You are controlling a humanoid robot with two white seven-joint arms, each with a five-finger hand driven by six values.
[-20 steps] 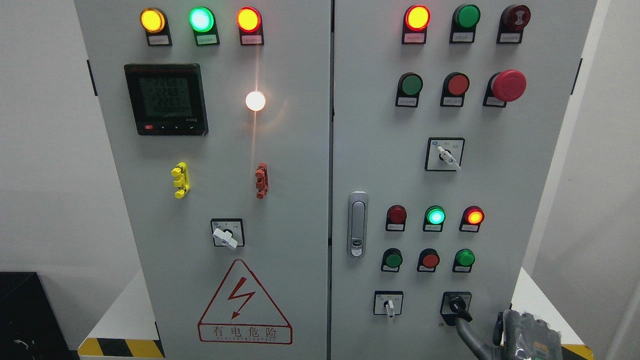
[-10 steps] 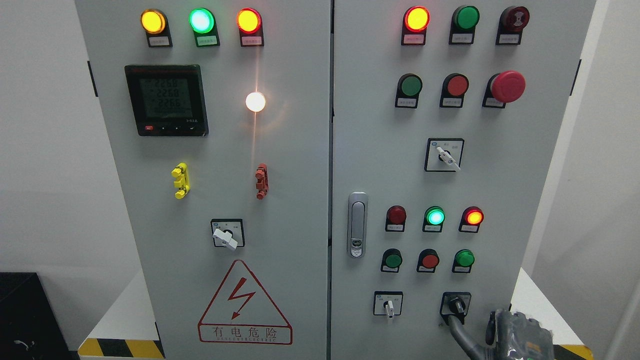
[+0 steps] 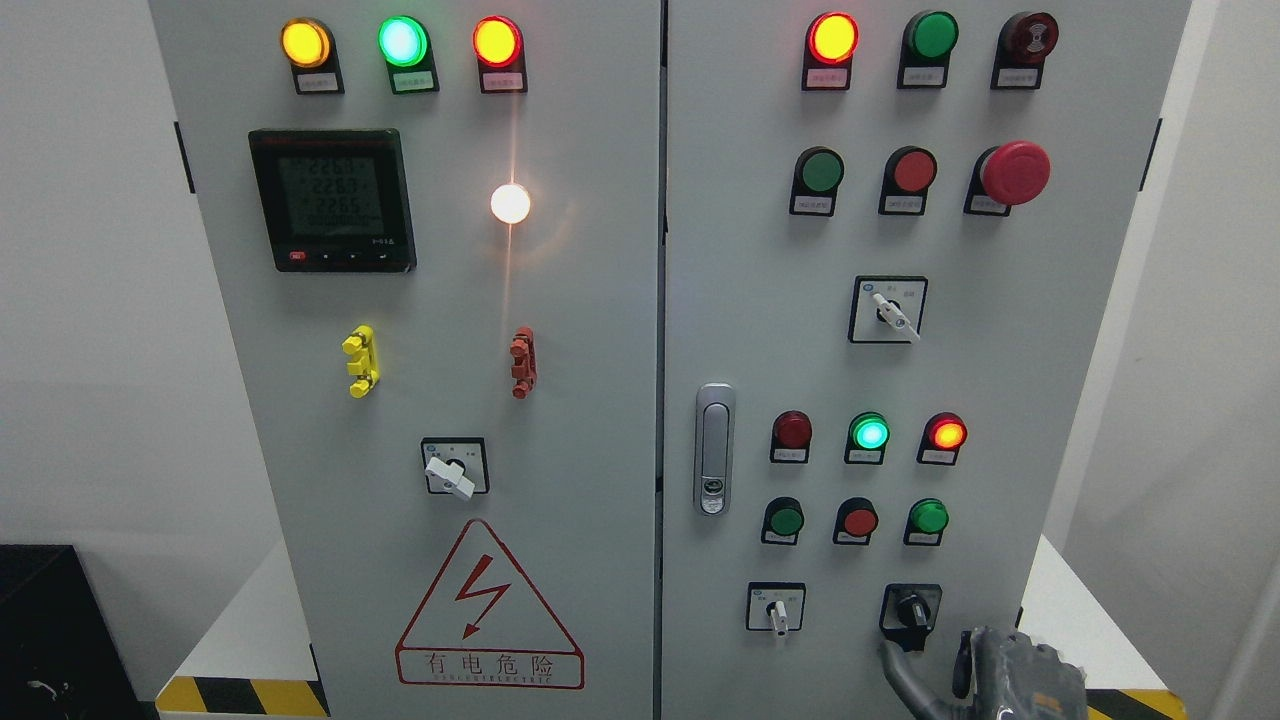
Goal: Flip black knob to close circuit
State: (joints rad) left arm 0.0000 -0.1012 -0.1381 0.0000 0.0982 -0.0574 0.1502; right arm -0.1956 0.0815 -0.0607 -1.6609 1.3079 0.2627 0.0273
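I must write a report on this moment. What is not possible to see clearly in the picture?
- Right hand: cut off by the bottom edge, head view; grip unclear.
- Left hand: out of view.
- Small labels under the lamps: too small to read.
- Black knob: switch position marks too small.

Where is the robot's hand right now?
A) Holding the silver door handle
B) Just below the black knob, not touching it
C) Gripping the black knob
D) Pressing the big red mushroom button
B: the right hand sits at the bottom edge with a finger pointing up under the black knob, a gap between them.
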